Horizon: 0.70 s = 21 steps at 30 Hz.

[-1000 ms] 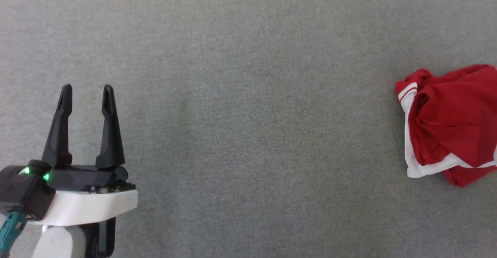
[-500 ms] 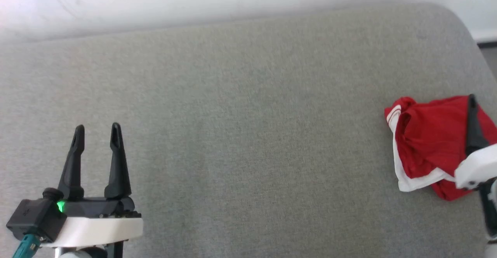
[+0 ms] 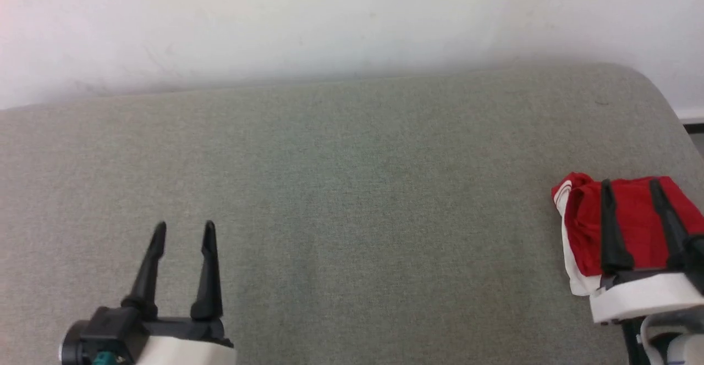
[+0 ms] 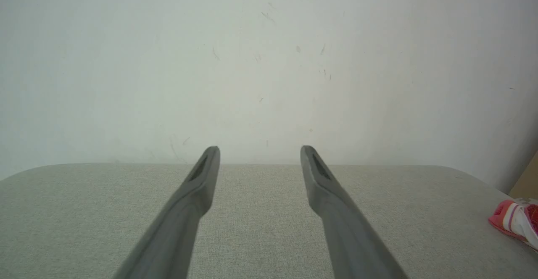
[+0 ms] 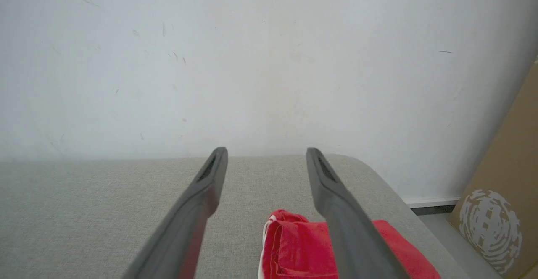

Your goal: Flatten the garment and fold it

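The garment (image 3: 632, 227) lies crumpled in a red heap with white trim at the right end of the grey cushion (image 3: 352, 189). In the head view my right gripper (image 3: 630, 183) stands open in front of it, fingers apart, nothing between them. Seen from the right wrist, the garment (image 5: 294, 245) lies low between the two open fingers of that gripper (image 5: 265, 152). At the lower left my left gripper (image 3: 184, 226) is open and empty over bare cushion, far from the heap. In the left wrist view its gripper (image 4: 259, 149) points at the wall, and a corner of the garment (image 4: 517, 222) shows far right.
A white wall (image 3: 330, 18) rises behind the cushion's far edge. The cushion's rounded right end (image 3: 660, 101) drops off toward the floor. A brown cardboard box (image 5: 504, 195) stands on the floor to the right of it.
The head camera has tilted up, so the wall now fills the top. My right gripper has come into view in front of the garment. Both grippers stay open.
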Motion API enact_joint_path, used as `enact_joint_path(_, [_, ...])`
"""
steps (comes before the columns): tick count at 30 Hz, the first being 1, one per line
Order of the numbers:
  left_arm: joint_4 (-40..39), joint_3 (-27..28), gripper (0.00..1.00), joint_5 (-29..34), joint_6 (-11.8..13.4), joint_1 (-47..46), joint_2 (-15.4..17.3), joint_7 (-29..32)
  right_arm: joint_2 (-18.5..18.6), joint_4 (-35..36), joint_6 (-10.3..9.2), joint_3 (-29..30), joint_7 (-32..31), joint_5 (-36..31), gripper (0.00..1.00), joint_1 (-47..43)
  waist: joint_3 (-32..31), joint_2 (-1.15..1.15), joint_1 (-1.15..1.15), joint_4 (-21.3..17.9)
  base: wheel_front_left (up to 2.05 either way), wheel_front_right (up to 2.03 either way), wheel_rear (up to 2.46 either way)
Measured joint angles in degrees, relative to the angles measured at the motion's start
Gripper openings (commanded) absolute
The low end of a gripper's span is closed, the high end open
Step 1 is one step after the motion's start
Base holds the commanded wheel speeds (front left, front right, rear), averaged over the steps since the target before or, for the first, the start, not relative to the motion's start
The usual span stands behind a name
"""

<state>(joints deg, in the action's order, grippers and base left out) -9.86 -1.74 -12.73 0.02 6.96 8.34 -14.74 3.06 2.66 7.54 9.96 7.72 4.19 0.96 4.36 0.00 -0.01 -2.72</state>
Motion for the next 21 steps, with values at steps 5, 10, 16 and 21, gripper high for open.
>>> enact_joint_path(5, [2.2, -0.5, 1.00, 0.4, 0.0, 2.2, -1.5, 0.0, 0.0, -3.3, 0.00, -0.8, 3.1, 1.9, 1.00, -2.2, -2.1, 0.00, 0.00, 0.9, 0.00, 0.00, 0.00])
enact_joint_path(10, [5.8, -0.6, 1.00, 0.4, -0.1, 3.6, -1.7, 0.0, 0.0, -6.6, -0.01, -0.1, 4.6, 2.1, 1.00, -4.0, -3.5, 0.00, 0.00, 1.4, 0.00, 0.00, 0.00])
enact_joint_path(16, [6.6, -0.4, 1.00, 0.4, -0.5, 3.6, -1.9, 0.0, -0.1, -8.3, -0.01, -1.2, 5.3, -0.3, 1.00, -4.7, -4.0, 0.00, 0.01, 1.3, 0.00, 0.00, 0.00])
enact_joint_path(21, [7.3, -0.5, 1.00, 0.5, -1.0, 3.6, -2.6, 0.0, -0.1, -8.7, -0.01, -1.9, 5.5, -0.3, 1.00, -4.7, -3.8, 0.00, 0.01, 0.9, 0.00, 0.00, 0.00])
